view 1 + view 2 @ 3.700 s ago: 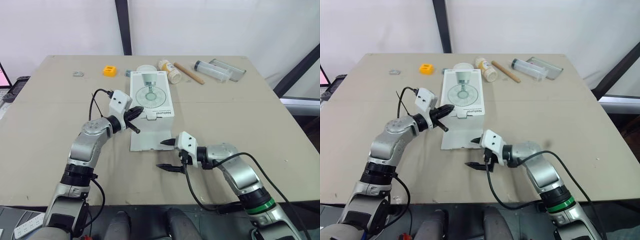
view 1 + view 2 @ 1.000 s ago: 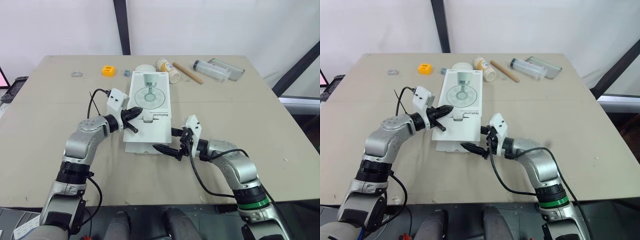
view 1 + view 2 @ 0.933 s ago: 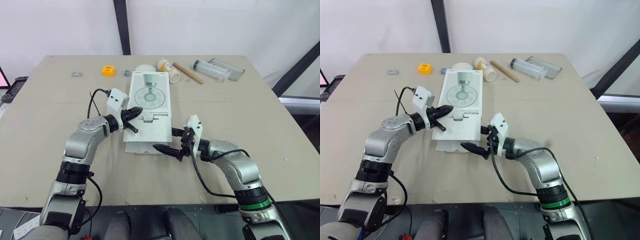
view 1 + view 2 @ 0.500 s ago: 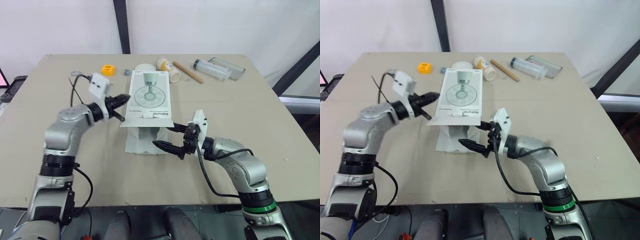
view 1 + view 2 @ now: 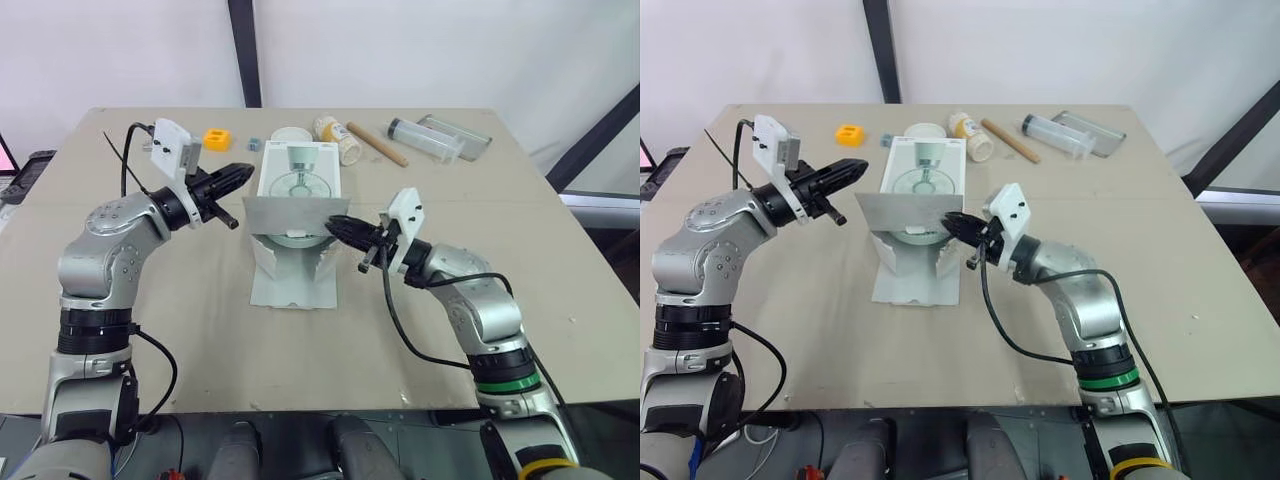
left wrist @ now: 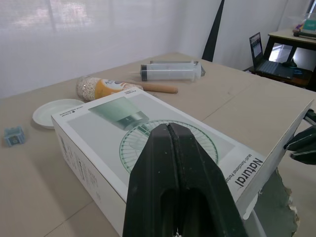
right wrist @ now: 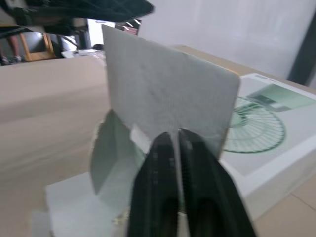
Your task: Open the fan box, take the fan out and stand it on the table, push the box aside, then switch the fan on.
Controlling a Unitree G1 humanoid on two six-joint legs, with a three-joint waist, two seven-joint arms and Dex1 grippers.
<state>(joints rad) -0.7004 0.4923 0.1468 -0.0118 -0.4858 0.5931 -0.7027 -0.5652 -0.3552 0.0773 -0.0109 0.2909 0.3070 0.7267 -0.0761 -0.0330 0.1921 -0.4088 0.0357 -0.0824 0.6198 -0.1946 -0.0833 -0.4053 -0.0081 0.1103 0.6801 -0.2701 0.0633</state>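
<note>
Your right gripper (image 5: 338, 223) is pinched closed on the right end of the lid flap (image 5: 290, 213) of the fan box (image 5: 300, 165). The flap stands upright across the box's near end. Your left gripper (image 5: 243, 171) hangs just left of the box, fingers pressed together with nothing between them, apparently clear of the cardboard. The box lies flat on the table (image 5: 480, 230). The raised flap leaves the box's opening uncovered, and the fan's pale green round edge can be made out inside.
</note>
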